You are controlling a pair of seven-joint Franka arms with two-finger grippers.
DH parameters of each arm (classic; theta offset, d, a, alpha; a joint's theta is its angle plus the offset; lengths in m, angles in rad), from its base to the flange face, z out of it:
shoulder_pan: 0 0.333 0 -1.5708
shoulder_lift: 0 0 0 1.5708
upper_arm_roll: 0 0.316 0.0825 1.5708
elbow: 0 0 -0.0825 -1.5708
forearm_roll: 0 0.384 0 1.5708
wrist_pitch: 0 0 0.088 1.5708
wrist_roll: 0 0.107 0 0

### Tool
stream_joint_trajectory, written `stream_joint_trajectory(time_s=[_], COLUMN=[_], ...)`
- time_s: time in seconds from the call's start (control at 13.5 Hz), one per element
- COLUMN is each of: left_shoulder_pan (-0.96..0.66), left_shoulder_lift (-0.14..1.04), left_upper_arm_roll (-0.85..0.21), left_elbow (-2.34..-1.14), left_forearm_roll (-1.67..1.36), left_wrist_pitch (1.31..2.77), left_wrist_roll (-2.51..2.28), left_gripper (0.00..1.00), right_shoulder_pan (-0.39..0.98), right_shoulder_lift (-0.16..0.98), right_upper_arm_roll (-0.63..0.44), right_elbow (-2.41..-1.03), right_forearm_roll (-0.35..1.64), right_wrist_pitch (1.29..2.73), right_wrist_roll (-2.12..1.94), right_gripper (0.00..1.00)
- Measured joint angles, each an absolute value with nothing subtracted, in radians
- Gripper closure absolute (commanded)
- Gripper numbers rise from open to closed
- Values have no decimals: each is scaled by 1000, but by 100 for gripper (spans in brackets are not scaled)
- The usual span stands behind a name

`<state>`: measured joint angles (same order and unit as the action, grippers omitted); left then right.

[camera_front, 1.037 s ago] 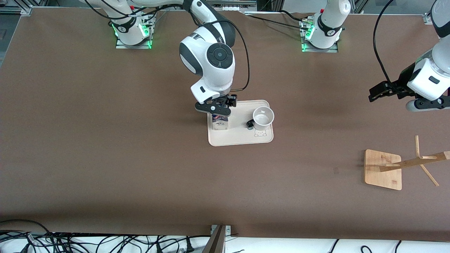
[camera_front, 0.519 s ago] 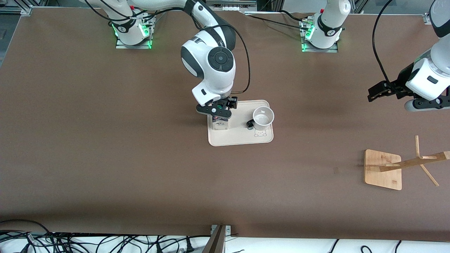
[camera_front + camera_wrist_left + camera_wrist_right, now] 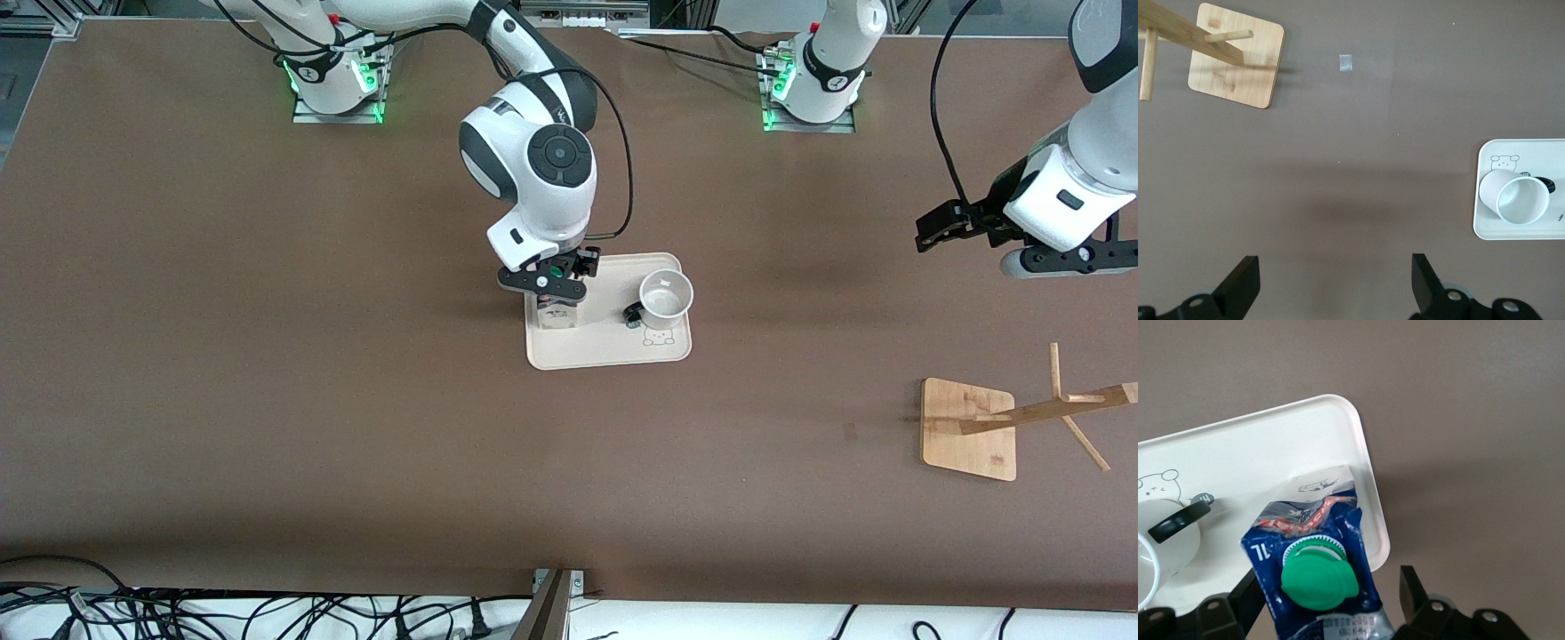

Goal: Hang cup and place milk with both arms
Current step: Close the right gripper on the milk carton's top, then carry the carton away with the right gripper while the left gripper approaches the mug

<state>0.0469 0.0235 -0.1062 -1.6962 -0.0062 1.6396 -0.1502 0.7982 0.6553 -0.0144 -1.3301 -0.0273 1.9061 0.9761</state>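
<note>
At table centre, over the tray (image 3: 613, 356), I have the right gripper (image 3: 553, 292) lowered around the milk (image 3: 1315, 563); its fingers (image 3: 1411, 590) stand spread on either side of the carton, apparently not yet touching it, so I judge the grasp is not made. The milk stands upright at the tray edge toward the right arm's end, which leaves bare table beside it for the outer finger. The cup (image 3: 665, 298) stands mouth-up on the same tray, handle toward the milk, so clearance there is tight. The left gripper (image 3: 1335, 283) hangs wide open and empty over bare table at the left arm's end, moving slowly toward the tray. The wooden rack (image 3: 969, 429) stands nearer the front edge, with open room around it.
</note>
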Motion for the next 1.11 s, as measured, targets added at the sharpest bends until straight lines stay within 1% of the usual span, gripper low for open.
stream_joint_trajectory(time_s=[0.22,0.3,0.67,0.89,1.11], left_shoulder_pan=[47,47,46,46,45], left_shoulder_lift=[24,24,28,80,118], left_upper_arm_roll=[-107,-109,-147,-148,-161], left_elbow=[-1696,-1696,-1661,-1661,-1658], left_forearm_roll=[-6,-6,-6,-6,-6], left_wrist_pitch=[1634,1634,1588,1583,1544], left_wrist_roll=[-150,-150,-153,-151,-93], left_gripper=[0,0,0,0,0], right_shoulder_pan=[799,799,801,801,801], right_shoulder_lift=[662,662,663,656,610], right_upper_arm_roll=[-12,-10,-5,-5,-10], right_elbow=[-1330,-1330,-1325,-1309,-1280], right_forearm_roll=[-27,-27,-27,-27,-27], right_wrist_pitch=[1906,1906,1906,1896,1826], right_wrist_roll=[976,978,996,996,996], right_gripper=[53,54,54,54,54])
